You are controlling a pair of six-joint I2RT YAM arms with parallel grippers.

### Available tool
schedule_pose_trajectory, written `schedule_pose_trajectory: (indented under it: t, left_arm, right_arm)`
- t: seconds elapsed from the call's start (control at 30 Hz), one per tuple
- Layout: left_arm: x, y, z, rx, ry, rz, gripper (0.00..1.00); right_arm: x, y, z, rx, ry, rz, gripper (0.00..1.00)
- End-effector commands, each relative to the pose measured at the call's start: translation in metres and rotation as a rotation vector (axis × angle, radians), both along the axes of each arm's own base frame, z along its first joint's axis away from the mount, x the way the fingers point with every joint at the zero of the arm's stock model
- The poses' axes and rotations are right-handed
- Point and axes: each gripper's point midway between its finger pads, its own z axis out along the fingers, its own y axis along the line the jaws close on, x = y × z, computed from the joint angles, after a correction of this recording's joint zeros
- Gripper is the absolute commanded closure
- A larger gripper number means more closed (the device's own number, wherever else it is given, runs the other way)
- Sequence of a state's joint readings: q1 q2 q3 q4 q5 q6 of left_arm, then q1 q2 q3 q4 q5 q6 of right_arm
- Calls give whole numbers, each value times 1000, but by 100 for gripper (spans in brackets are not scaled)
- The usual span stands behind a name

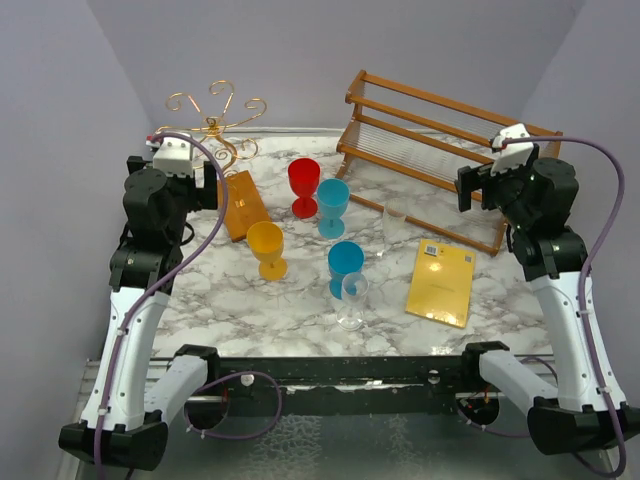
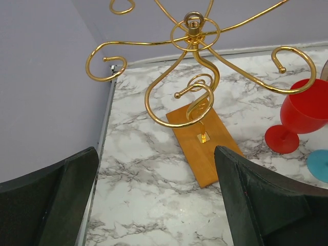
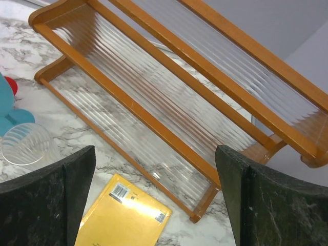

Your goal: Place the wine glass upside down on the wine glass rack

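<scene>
Top external view: the clear wine glass [image 1: 352, 298] stands upright front-centre, well apart from the gold wine glass rack [image 1: 218, 120]. Probably light, slick, fragile; take its stem. Both left gripper [image 2: 155, 154] and right gripper [image 3: 155, 151] gape empty.

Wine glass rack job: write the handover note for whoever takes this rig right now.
Left claw: open, empty, raised close to the wine glass rack at the far left of the table.
Right claw: open, empty, by the right end of the wooden slatted rack.
Clear wine glass: upright near the front middle, next to a blue goblet.
Done: nothing; no glass hangs on the wire arms.
Left: grasp the glass, turn it upside down, hang it on the rack.
</scene>
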State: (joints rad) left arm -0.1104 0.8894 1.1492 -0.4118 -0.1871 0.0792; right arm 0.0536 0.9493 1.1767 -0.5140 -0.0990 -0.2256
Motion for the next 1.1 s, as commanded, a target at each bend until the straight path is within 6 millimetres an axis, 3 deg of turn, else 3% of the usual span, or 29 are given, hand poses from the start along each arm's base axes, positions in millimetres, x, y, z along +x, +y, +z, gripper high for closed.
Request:
schedule_pose_trajectory:
  t: [0.0, 0.43, 0.7, 0.9, 1.07]
  left_arm:
    - [6, -10, 11, 0, -44, -48, 1]
    - [12, -15, 24, 3, -78, -62, 1]
    - [17, -28, 43, 6, -87, -143, 1]
    - [32, -46, 66, -47, -93, -213, 1]
    - [59, -50, 78, -82, -60, -200, 2]
  right_arm:
    - [6, 10, 19, -17, -59, 39, 1]
    - [16, 27, 20, -47, -77, 111, 1]
    - [14, 58, 21, -86, -62, 317, 0]
    - [17, 74, 21, -83, -47, 417, 0]
    - [15, 77, 18, -83, -33, 440, 0]
